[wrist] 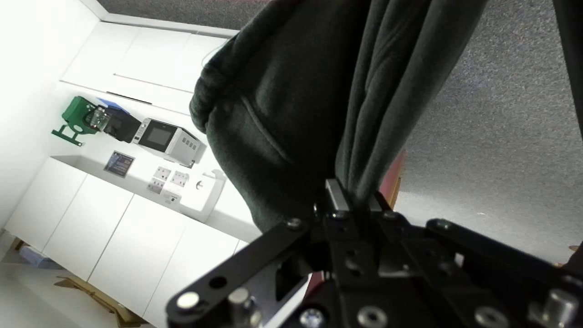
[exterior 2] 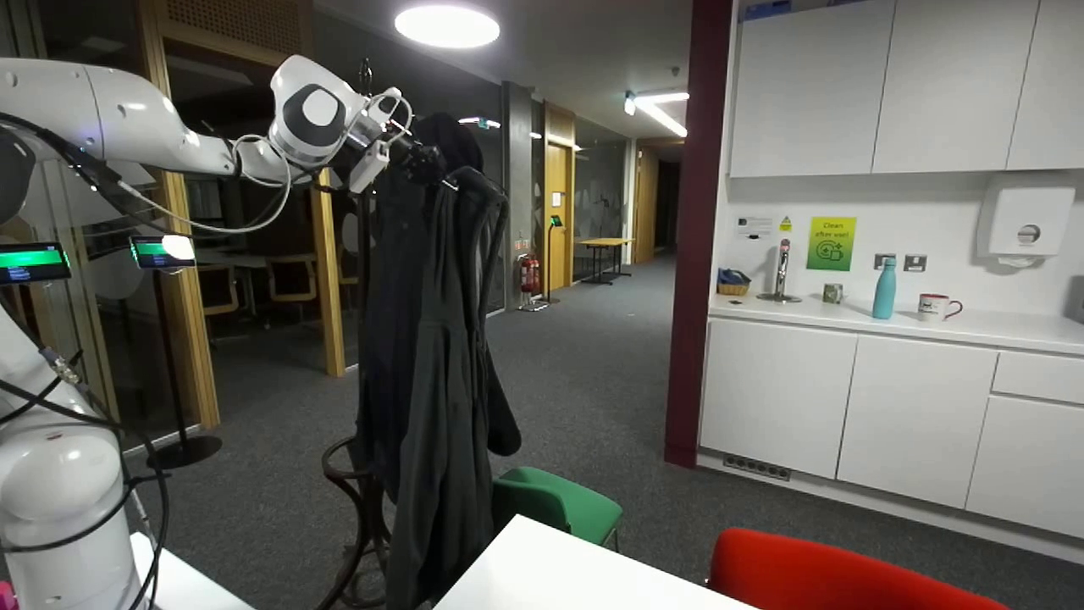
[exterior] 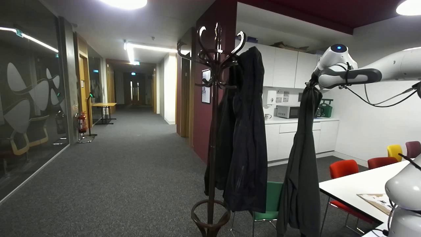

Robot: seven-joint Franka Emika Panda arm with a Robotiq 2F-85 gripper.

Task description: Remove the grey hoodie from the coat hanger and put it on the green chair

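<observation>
Up high, gripper (wrist: 356,198) closed tight w/ grey hoodie (exterior: 301,174) pinched inside

I've got ceiling lamps (exterior 2: 447,26) blown white and strip lights (exterior: 153,48) glaring in both exterior views; there, in my wrist view, a washed-out wall (wrist: 36,54), the grey hoodie (wrist: 309,100) shadowed nearly black.

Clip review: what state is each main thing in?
Black metal two-fingered hand, closed on the long grey cloth hoodie.
Hoodie, hanging limp, off the tall dark curl-hooked coat stand.
Coat stand, upright, bearing black cloth coats.
Small green plastic chair, upright, hoodie not yet on it.
White cupboard doors, shut.
Boxy silver-and-black microwave, door shut.
Teal cylindrical bottle, upright.
Round white ceiling lamp, lit.
</observation>
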